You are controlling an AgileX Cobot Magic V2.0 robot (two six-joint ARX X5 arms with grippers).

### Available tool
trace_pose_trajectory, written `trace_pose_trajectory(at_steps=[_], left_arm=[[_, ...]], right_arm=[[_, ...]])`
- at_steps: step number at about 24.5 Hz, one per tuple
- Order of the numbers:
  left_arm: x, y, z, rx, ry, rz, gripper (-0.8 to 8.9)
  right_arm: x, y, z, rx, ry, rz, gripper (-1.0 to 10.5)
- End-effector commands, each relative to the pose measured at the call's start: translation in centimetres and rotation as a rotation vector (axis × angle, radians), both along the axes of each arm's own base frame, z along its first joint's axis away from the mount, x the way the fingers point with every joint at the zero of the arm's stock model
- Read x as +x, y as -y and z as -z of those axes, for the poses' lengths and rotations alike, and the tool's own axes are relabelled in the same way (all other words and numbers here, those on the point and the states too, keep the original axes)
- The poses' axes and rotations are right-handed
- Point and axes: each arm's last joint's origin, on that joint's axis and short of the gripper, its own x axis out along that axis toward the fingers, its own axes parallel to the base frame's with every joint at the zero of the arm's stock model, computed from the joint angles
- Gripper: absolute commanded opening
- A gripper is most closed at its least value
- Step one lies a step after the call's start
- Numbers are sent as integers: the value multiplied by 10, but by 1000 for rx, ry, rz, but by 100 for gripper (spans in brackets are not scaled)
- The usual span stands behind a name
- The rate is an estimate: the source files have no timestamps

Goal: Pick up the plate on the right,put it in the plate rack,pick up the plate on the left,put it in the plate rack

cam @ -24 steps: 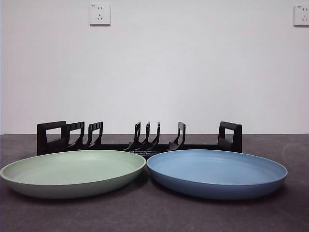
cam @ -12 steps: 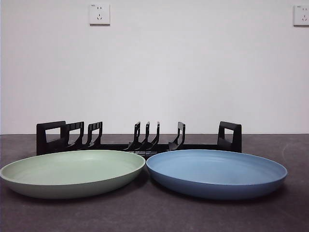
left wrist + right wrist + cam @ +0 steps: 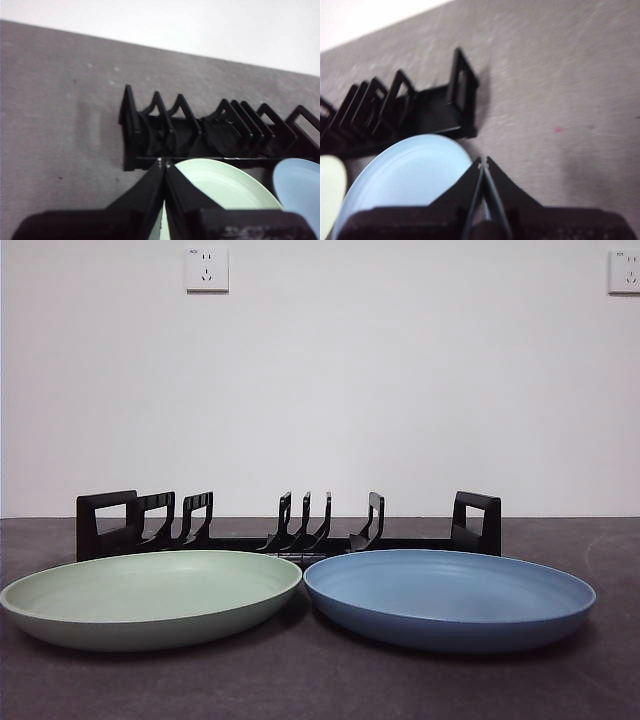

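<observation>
Against a white wall, the dark table point(image 3: 320, 690) carries the plate rack point(image 3: 290, 532) at mid-frame, behind the green plate point(image 3: 150, 597) lower left and blue plate point(image 3: 450, 597) lower right. Both pincers are clenched and empty: the left gripper point(image 3: 164, 163) hangs short of the green plate, the right gripper point(image 3: 483, 162) short of the blue plate's edge.

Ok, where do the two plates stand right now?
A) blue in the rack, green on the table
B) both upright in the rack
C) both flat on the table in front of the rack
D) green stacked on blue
C: the green plate and the blue plate lie flat side by side on the table, in front of the plate rack, whose prongs hold nothing.
</observation>
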Motion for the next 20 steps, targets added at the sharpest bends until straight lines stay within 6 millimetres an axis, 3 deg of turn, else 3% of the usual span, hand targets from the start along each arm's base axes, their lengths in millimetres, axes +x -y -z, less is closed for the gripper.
trace_pose_trajectory(at_steps=[1,9,12,15,20], left_arm=[[16,3,-8,-24,-63,68,-8],[79,19,-21,-133,-296,362,-5],[89,29,-17,-135,-335,409,11],[95,37,-13,-132,-360,432,229],[102,46,-19,-103,-335,425,229]], right_arm=[[19,-4,-2,-1,-68,-78,-8],[75,-15,9,12,-329,-245,4],[85,-17,18,-4,-371,-258,82],[90,-17,27,-3,-416,-258,166],[97,-19,44,2,-486,-286,164]])
